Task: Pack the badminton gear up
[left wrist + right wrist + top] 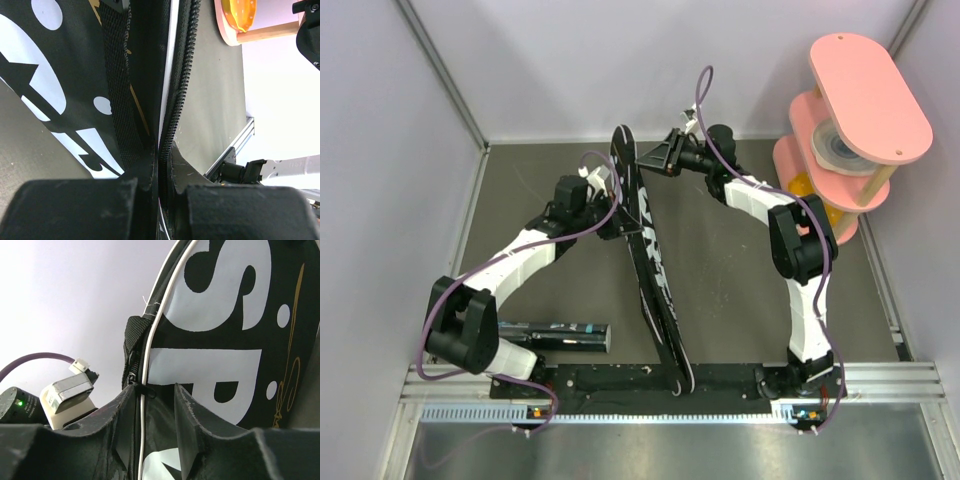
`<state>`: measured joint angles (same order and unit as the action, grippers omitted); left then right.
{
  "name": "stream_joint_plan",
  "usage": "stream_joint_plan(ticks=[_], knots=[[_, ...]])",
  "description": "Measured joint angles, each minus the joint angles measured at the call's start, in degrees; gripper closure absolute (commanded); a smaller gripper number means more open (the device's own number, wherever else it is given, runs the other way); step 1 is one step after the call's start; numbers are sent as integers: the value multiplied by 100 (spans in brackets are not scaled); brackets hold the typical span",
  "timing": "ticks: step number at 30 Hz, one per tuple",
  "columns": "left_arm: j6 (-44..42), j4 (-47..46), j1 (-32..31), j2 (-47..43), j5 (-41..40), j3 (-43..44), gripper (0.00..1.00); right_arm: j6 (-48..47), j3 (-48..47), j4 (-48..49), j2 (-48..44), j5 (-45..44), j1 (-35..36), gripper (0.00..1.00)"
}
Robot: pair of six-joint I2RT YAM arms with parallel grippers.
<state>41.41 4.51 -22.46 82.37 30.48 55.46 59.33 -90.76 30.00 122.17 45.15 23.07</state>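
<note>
1. Left end effector (159, 200) is clamped tight on the rim of the black bag (655, 265). Its two padded fingers (75, 210) press the seam from either side with no gap between them.
2. Just ahead of that grip, the bag's zipper (182, 75) runs up along the rim, beside a strip of woven black webbing.
3. Right end effector (156, 410) is set narrow at the bag's far, wider end. The white piping (150, 340) of the rim passes down between its fingers (200, 430), close against the left one. A slit of the printed bag face shows in the gap, so I cannot tell whether it is truly pinching.
4. Seen from the top, the bag stands on its edge on the table (740, 290). It runs from between the arm bases at the near edge out toward the back wall. Its big white letters face the right arm.
5. A long black tube (555, 335) lies flat on the table beside the left arm's base, apart from the bag.
6. A pink tiered stand (865, 95) sits in the far right corner, well apart from the bag.
</note>
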Motion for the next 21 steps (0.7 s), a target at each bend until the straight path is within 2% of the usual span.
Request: stream_joint_plan(ticks=[8,12,21], knots=[[2,-2,4,0,15,0,100,181,2,262,13,48,-7,69],[7,-2,4,0,15,0,100,227,2,345,13,70,-7,76],[24,-4,4,0,17,0,100,334,2,455,13,136,-7,82]])
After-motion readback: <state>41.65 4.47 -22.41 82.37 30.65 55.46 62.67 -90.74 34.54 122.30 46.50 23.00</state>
